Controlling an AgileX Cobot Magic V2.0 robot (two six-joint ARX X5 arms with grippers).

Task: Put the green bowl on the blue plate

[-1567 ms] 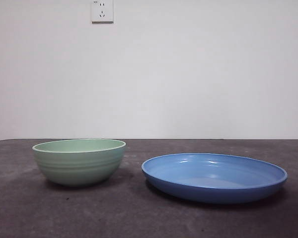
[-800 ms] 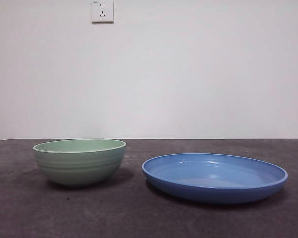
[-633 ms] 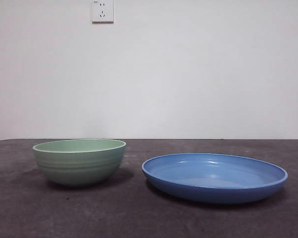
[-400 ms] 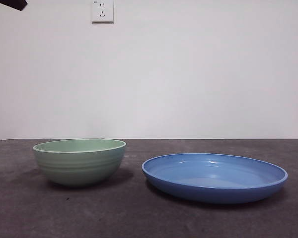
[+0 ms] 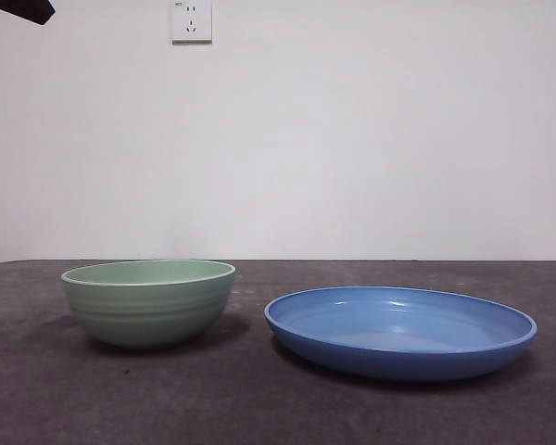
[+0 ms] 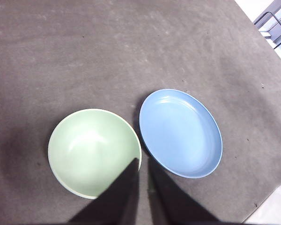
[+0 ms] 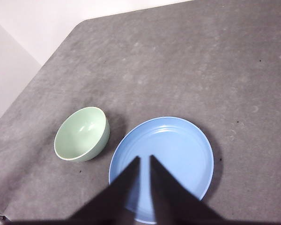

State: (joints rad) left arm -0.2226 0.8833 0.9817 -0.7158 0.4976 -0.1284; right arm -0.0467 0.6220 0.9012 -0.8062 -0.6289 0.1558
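Bowl (image 5: 148, 302) left, plate (image 5: 400, 332) right, just beside, apart; both on table (image 5: 259, 408).

Green bowl (image 5: 148, 302) upright, empty, just beside empty blue plate (image 5: 400, 331).

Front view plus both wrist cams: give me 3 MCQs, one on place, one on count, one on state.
1. Where is the green bowl?
A. On the blue plate
B. On the table beside the blue plate
C. Held in a hand

2. How many dishes are on the table?
A. One
B. Two
C. Three

3. What is inside the blue plate?
A. Nothing
B. The green bowl
C. A spoon

Answers:
1. B, the left wrist view shows the bowl on the dark table next to the plate, with a thin gap between them.
2. B, only the bowl and the plate appear in every view.
3. A, the right wrist view shows the plate's blue floor bare.
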